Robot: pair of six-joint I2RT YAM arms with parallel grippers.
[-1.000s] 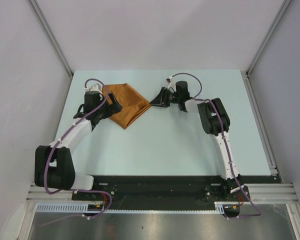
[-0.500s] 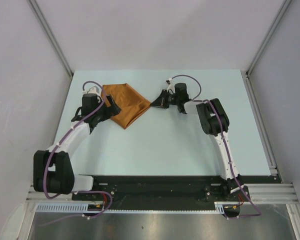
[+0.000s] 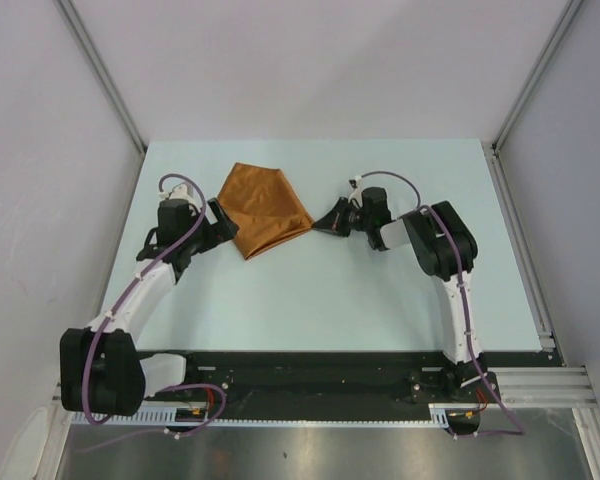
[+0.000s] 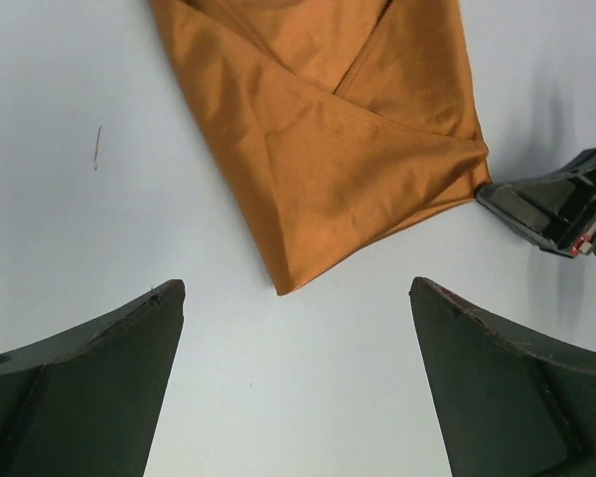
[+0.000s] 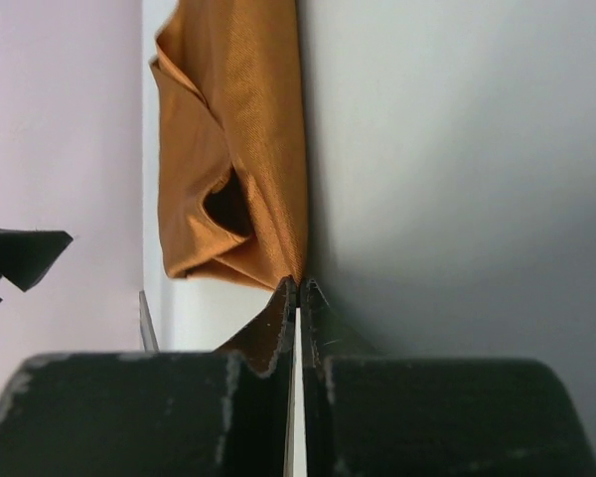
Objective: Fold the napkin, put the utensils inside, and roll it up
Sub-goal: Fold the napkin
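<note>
While the napkin (image 3: 268, 207) lies folded into a rough pointed shape on the pale worktop (image 3: 380, 290), it is flanked by both arms. The right pincer (image 5: 298, 286) is seen at the napkin's right-hand corner, with its two fingers pressed tightly together and no gap between them. In the right wrist view the cloth's corner runs straight down into the closed tips. The corner therefore appears to be pinched there, although the very edge of fabric between the tips cannot be made out with certainty. Just beyond that corner the cloth is bunched and slightly raised, and a dark pocket is formed between two of its layers.

The left pincer (image 4: 296, 288) is held just off the napkin's near left edge, spread wide, with nothing gripped. In the left wrist view the napkin's nearest pointed corner is seen just beyond the gap between the two dark fingers (image 4: 89, 378) and is touched by neither. A diagonal edge, where one layer overlaps another, is shown across the napkin's upper face. The tip of the right pincer is also caught in this view, touching the napkin's right corner. A thin brownish mark (image 4: 97, 147) is seen on the worktop, left of the napkin.
</note>
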